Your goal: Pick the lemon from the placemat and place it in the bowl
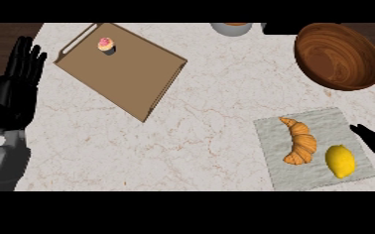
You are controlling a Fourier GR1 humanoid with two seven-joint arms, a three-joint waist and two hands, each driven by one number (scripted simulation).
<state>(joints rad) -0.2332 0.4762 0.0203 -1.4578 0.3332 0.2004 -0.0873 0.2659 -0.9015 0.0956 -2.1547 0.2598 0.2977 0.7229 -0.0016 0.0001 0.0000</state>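
A pale marble counter (212, 124) with faint reddish veins fills the view, with dark wood past its far corners. The smooth yellow oval lemon (340, 161) lies on the grey cloth placemat (275, 131) at the counter's near right corner, just beside a golden croissant (300, 141). The round brown wooden bowl (336, 55) at the far right edge holds nothing. A brown wooden tray (132, 74) near the far left corner carries a pink-frosted cupcake (107, 45). The left robot hand (21, 87) rests open, fingers up, at the left edge. Of the right robot hand (364, 133) only black fingertips show at the right edge, so I cannot tell its state.
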